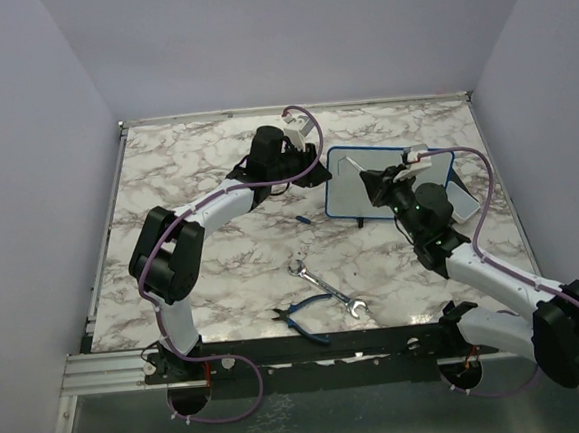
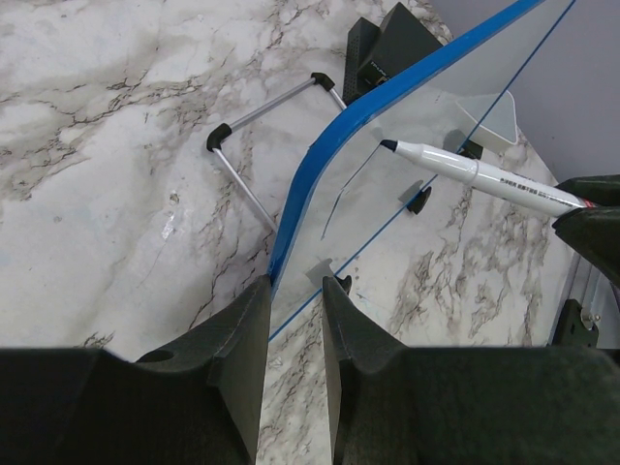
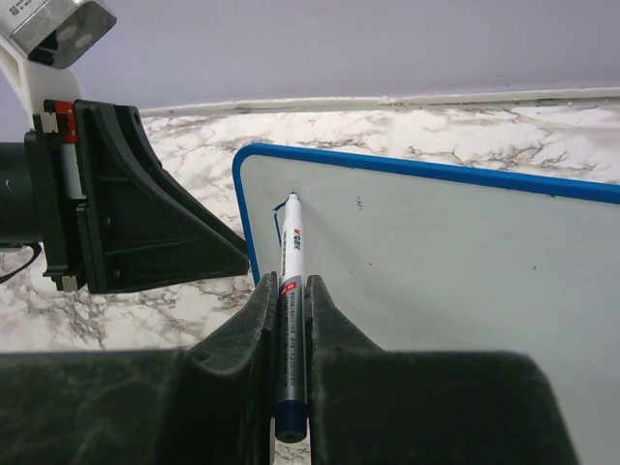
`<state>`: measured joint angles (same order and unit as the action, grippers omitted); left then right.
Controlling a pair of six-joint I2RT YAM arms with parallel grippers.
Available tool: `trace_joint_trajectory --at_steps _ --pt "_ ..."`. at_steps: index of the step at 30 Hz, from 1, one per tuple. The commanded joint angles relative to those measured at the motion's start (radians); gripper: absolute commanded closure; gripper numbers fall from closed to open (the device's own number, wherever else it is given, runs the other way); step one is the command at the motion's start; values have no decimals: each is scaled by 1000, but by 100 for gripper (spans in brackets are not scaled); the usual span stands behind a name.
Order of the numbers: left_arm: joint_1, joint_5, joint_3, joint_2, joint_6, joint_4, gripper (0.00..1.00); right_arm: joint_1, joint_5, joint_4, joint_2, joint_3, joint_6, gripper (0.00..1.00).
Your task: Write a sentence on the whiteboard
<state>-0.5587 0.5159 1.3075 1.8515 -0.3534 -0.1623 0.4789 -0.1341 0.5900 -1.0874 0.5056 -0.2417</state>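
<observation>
Marble table (image 1: 204, 273), whiteboard (image 3: 465, 252); stroke (image 3: 276, 219) in wrist and top views

You had the whiteboard (image 1: 345, 187) upright on the table (image 1: 224, 272). Left gripper (image 1: 318, 166) at its left edge. Marker (image 3: 294, 254) tip against its face. Wrench (image 1: 326, 290) and pliers (image 1: 302, 321) lay before it.

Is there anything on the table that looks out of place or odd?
A wrench and pliers lie close together, well in front of the whiteboard; they have nothing to do with writing. A small blue piece, perhaps a pen cap, lies loose closer to it.
</observation>
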Motion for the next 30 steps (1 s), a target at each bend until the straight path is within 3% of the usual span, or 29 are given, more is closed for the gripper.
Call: trace_joint_trajectory --at_steps 1,30 --pt "-7 19 20 -2 17 4 71 4 -57 -14 23 -12 16 99" --pt "-7 28 21 0 16 5 71 3 32 21 -56 -24 -13 99"
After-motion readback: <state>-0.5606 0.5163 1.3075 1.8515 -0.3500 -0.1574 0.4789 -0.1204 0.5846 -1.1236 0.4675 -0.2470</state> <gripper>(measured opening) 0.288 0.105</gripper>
